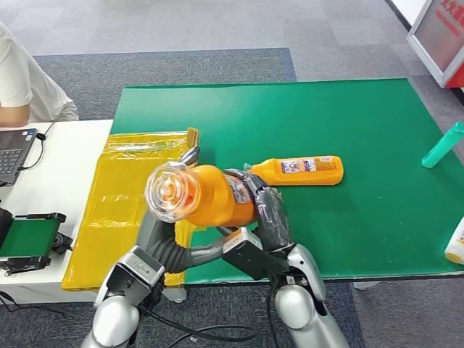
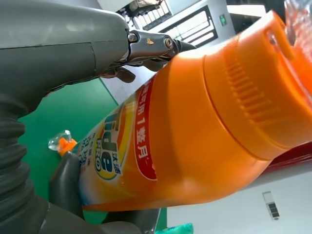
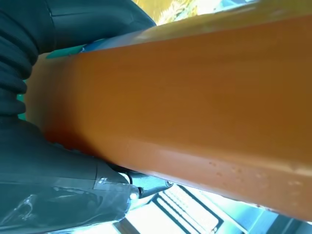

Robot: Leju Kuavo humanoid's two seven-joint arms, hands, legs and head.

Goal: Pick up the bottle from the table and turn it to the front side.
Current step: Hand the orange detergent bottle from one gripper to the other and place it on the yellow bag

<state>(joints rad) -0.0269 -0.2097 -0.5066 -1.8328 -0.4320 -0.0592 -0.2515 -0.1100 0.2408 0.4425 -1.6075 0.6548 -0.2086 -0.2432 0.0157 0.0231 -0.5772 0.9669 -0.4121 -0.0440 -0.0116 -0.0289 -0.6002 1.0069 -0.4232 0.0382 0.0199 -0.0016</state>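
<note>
You see both hands gripping the orange Tide bottle above the green table: left hand near the cap, right hand at the base.

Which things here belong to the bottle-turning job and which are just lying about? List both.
Job: orange bottle held off the table; left hand; right hand; green table.

Lying about: second orange bottle; teal bottle; yellow bags; laptop.

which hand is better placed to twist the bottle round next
Probably the right hand: it wraps the bottle at its base. The left hand supports it near the cap.
</note>
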